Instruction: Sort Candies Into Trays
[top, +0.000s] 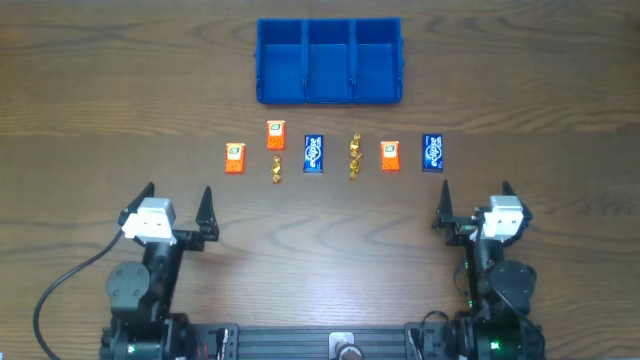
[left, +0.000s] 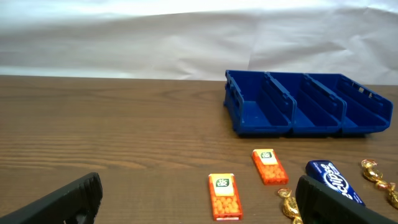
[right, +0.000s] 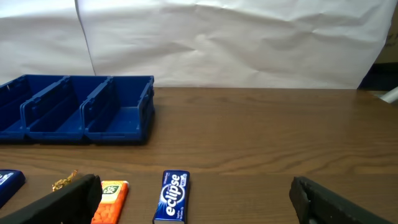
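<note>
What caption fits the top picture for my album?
Left claw and right claw sit open below eight candies and an empty blue tray.

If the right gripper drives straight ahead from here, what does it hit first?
Most likely the blue pack, lying ahead of the open right gripper, slightly off its centre line. Its height above the table is unclear, so it might pass over.

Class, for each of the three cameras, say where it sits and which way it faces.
Top: overhead, looking down on the wooden table; left gripper and right gripper below.
Left wrist: low, faces the blue three-bin plastic tray; own fingers low.
Right wrist: likewise, own fingers low.
Shared: tray, flat blue candy packet.
</note>
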